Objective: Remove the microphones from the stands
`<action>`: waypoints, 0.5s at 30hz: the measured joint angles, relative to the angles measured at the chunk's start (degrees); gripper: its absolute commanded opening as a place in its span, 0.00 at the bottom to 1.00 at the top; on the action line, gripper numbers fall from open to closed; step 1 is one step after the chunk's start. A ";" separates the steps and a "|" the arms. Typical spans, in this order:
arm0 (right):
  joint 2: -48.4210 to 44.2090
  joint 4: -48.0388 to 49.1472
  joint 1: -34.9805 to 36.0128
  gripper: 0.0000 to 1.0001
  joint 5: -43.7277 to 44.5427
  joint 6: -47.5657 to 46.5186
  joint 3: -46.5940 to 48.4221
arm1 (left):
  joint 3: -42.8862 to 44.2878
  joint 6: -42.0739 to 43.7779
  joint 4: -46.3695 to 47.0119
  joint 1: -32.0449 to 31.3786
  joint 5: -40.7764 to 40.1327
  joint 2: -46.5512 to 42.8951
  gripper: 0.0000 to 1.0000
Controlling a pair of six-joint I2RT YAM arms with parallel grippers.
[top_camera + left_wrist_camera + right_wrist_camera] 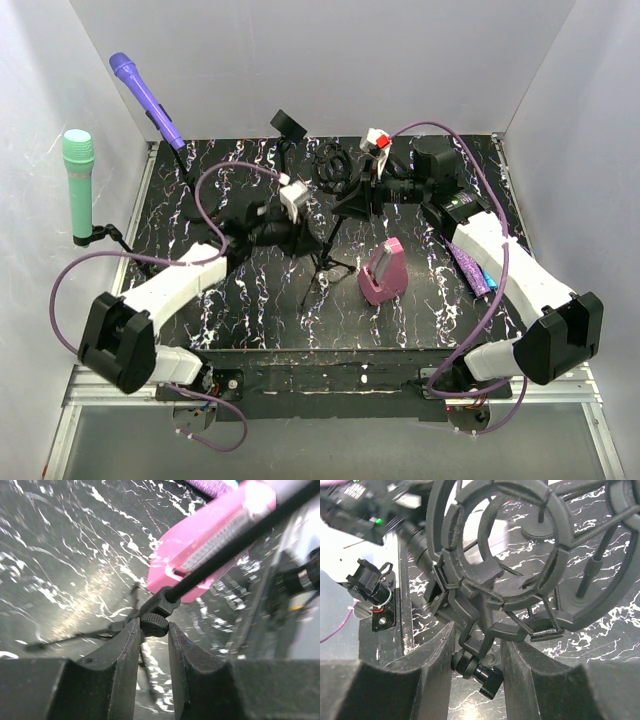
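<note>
A black tripod stand [325, 262] stands mid-table and carries an empty ring-shaped shock mount [335, 165]. A purple microphone [145, 95] sits tilted on a stand at the back left. A green microphone [78, 180] sits upright in a clip by the left wall. My left gripper [316, 235] is shut on the stand's knurled knob [155, 621], below its slanted rod [235, 542]. My right gripper [362, 195] is shut on the pivot joint [487, 677] under the shock mount [445, 530].
A pink case [385, 270] stands right of the tripod and fills the left wrist view's upper part [200, 545]. A purple tube [470, 265] lies under my right arm. A black part of my right arm is at the back right. White walls enclose the table.
</note>
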 measured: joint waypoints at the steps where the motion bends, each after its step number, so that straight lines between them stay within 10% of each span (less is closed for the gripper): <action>1: -0.22 0.04 0.00 0.01 0.02 -0.42 -0.17 | 1.95 -4.04 -1.79 1.81 2.27 1.60 0.00; 13: -1.60 0.57 -0.04 0.01 -0.68 -3.41 -1.46 | 14.14 -39.54 -7.85 12.61 31.26 21.38 0.00; 15: -1.60 0.55 0.17 0.01 -0.81 -3.45 -1.46 | 14.12 -41.86 -8.57 12.79 32.50 21.75 0.19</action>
